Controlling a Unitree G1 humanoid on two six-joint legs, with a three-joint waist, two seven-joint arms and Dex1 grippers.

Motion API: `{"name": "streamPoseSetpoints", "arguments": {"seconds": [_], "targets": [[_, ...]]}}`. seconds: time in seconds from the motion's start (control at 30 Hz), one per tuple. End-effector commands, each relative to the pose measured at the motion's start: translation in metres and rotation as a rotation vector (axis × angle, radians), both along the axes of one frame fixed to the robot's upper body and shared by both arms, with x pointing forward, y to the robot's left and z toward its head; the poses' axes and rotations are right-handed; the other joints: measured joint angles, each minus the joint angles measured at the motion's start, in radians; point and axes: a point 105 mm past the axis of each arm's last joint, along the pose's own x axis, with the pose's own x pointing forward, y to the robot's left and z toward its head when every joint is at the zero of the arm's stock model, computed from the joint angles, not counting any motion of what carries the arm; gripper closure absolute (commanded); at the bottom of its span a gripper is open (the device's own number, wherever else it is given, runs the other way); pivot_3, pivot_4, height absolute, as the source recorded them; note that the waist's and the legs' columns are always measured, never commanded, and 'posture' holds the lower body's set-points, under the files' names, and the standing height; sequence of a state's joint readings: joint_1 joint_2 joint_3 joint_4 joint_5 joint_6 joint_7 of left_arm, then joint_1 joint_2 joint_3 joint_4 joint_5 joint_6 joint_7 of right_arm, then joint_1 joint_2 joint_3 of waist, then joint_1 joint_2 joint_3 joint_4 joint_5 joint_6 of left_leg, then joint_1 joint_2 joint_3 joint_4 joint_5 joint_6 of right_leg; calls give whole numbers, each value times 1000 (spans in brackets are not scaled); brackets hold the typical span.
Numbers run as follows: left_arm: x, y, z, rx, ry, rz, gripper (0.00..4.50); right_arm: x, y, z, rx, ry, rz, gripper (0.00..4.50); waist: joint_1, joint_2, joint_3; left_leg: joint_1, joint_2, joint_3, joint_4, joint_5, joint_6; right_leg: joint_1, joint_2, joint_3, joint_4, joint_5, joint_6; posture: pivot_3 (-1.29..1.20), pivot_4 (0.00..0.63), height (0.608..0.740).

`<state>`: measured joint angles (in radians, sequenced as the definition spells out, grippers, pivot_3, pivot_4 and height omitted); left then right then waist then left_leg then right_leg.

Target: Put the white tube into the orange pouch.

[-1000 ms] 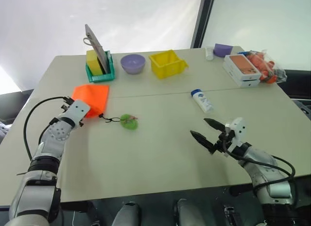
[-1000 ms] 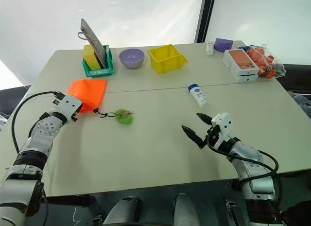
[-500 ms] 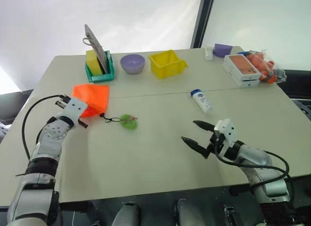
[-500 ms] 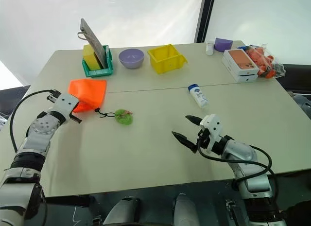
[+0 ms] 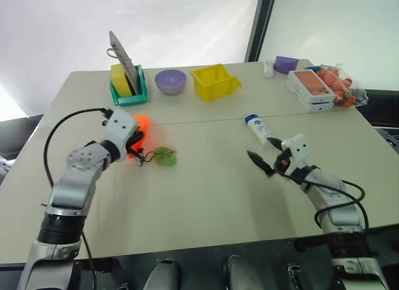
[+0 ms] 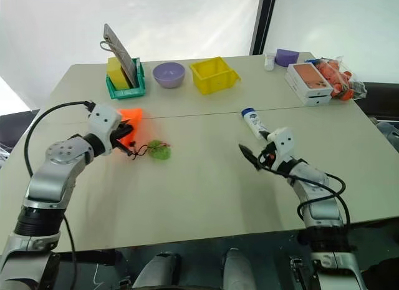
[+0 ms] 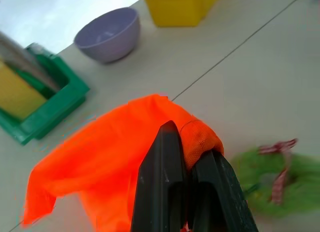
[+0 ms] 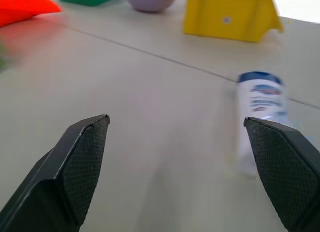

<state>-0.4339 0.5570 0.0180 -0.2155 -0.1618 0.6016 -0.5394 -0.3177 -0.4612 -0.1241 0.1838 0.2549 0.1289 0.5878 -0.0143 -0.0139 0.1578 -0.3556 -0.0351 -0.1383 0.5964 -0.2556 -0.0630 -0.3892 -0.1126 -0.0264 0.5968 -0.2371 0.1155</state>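
Left gripper (image 7: 192,162) pinches the soft orange pouch (image 7: 115,157) (bunched fabric), lifted just off bare table (image 5: 206,203) beside the green tag (image 5: 165,156); right gripper (image 5: 267,154) gapes wide, empty, just short of the smooth white tube (image 5: 259,129) beyond it

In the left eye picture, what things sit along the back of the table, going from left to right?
Green tray → purple bowl → yellow bin → tiny white bottle → small purple dish → phone box → bag of orange things.
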Motion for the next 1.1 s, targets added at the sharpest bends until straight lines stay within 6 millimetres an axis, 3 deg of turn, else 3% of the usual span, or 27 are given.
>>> {"name": "streamPoseSetpoints", "arguments": {"seconds": [0.03, 0.17, 0.27, 0.5, 0.73, 0.83, 0.97, 1.1], "targets": [[-8, -17, 20, -41, -9, -49, 4449, 16, -18, 7, -6, -33, -129, 0, -1, 0, 0, 0, 0, 0, 0, 0, 0, 0, 0, 0, 0, 0, 0, 0, 150, 740], [-18, -26, 21, -48, 24, -90, 4449, 28, -23, -1, -3, 2, -169, 0, -2, 0, 0, 0, 0, 0, 0, 0, 0, 0, 0, 0, 0, 0, 0, 0, 150, 740], [-20, -17, 15, -61, 62, -68, 4449, 37, -22, -7, -5, 29, -177, 0, -6, 0, 0, 0, 0, 0, 0, 0, 0, 0, 0, 1, 0, 0, -1, 0, 150, 740], [-35, 11, -21, -46, 166, -34, 4449, 52, -17, -15, 17, 58, -193, 0, -7, 2, 1, 0, 0, 0, 0, 0, 0, 0, 1, 1, 0, 0, -1, 0, 150, 740], [-36, 18, -28, -79, 169, -6, 4449, 62, -19, -17, 36, 61, -213, 0, -2, 2, 1, 0, 0, 0, 1, 0, 0, 1, 1, 2, 0, 0, -2, 0, 150, 740], [-36, 17, -31, -80, 169, -3, 4500, 64, -18, -17, 46, 61, -208, 857, -5, 2, 1, 0, 0, 0, 0, 0, 0, 0, 1, 2, 0, 1, -2, 0, 150, 740], [-36, 15, -33, -92, 165, -6, 4500, 65, -16, -17, 49, 55, -207, 2828, -7, 2, 1, 0, 0, 1, 0, 0, 0, 0, 1, 2, 0, 1, -2, 0, 150, 740], [-36, 12, -35, -98, 163, -17, 4500, 64, -15, -16, 46, 38, -203, 2828, -6, 2, 1, 1, 0, 1, 0, 0, 0, 0, 1, 2, 0, 1, -2, 0, 150, 740]]}}
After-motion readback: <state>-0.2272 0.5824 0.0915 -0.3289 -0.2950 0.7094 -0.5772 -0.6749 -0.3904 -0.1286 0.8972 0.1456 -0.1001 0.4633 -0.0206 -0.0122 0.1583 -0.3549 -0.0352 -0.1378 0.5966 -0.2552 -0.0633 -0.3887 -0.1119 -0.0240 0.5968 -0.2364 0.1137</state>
